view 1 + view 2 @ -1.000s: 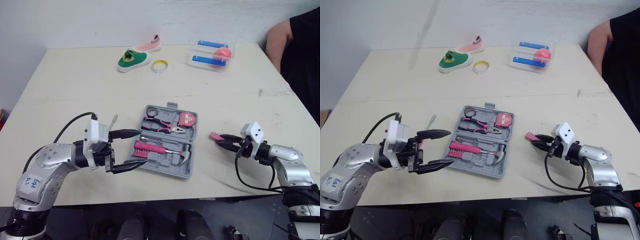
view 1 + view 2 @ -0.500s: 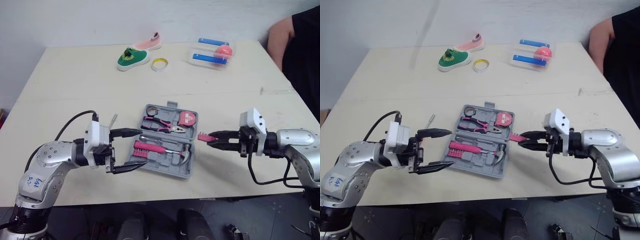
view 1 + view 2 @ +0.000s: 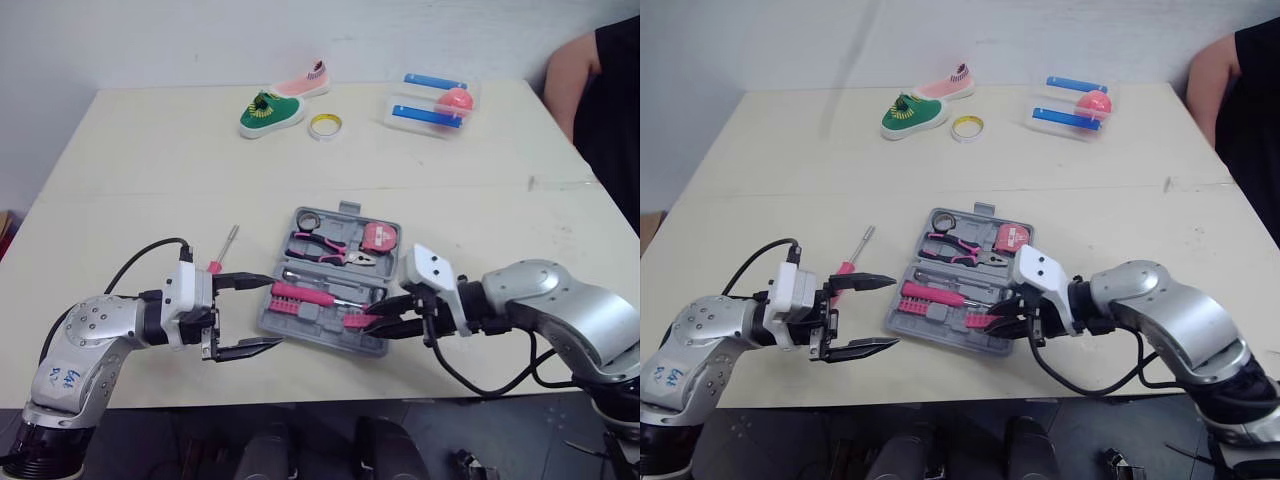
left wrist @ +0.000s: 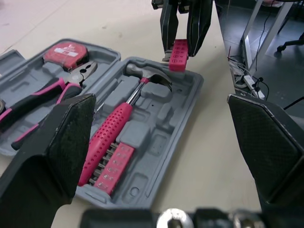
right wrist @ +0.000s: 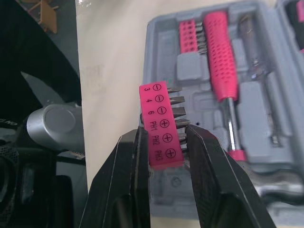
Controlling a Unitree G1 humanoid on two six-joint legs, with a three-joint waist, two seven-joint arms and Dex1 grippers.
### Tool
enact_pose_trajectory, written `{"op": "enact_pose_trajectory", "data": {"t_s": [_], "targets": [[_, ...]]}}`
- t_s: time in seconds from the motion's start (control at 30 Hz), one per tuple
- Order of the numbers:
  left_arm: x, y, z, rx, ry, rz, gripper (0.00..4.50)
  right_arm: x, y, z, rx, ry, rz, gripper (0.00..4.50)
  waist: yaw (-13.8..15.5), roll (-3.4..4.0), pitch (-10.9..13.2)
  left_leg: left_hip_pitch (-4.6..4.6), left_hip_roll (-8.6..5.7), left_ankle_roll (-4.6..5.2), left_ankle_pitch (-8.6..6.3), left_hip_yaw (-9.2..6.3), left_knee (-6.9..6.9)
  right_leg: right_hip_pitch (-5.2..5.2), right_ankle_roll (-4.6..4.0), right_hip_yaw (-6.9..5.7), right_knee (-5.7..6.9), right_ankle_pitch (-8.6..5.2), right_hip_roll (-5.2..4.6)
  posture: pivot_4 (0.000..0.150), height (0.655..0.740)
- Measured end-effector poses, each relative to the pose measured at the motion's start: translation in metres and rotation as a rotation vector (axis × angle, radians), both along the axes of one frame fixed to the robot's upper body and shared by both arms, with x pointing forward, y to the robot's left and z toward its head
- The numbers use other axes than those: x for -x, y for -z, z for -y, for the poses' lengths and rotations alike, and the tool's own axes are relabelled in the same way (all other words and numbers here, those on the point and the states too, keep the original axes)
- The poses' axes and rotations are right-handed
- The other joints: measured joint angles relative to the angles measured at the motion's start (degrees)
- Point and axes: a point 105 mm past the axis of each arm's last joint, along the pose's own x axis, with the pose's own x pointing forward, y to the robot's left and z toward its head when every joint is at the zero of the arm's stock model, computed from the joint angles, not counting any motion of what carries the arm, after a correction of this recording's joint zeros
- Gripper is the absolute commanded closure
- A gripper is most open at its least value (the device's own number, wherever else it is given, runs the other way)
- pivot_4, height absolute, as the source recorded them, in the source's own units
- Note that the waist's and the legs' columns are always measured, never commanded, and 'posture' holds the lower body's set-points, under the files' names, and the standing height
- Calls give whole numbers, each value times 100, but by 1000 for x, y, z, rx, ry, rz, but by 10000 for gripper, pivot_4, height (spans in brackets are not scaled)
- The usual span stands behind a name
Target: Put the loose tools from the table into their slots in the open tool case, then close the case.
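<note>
The open grey tool case (image 3: 318, 333) lies mid-table with pink pliers (image 3: 322, 247), a tape measure (image 3: 378, 237) and a pink-handled hammer (image 3: 302, 293) in their slots. My right gripper (image 3: 386, 324) is shut on a pink bit holder (image 5: 161, 126), held just over the case's front right corner beside the hammer head (image 4: 149, 73). At the case's left side my left gripper (image 3: 264, 312) hovers open, nothing between its fingers (image 4: 61, 137). A loose pink-handled screwdriver (image 3: 222, 250) lies on the table left of the case, behind the left gripper.
At the table's back stand a green shoe (image 3: 270, 112), a pink shoe (image 3: 305, 82), a yellow tape roll (image 3: 324, 126) and a clear box (image 3: 432, 100) with blue parts and a pink ball. A person (image 3: 600, 90) is at the far right.
My right gripper has swung left with the bit holder, from the bare table to the case's front right corner. The left gripper drew back slightly from the case, uncovering the screwdriver.
</note>
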Motion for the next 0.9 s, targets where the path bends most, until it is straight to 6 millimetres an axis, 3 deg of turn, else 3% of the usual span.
{"op": "enact_pose_trajectory", "data": {"t_s": [0.57, 0.9], "targets": [[2, 11, -16, -32, -98, -38, 0, -10, 11, -34, 83, 43, 54, 37480, -22, -3, 0, -2, 0, -1, 2, 5, 0, -7, 0, 3, 8, 0, 1, 1500, 7400], [4, 14, -18, -35, -123, -58, 0, -24, 19, -39, 180, 64, 95, 37480, -25, -4, -1, -5, -1, 0, 2, 5, 0, -8, 0, 1, 21, 0, 2, 1500, 7400]]}}
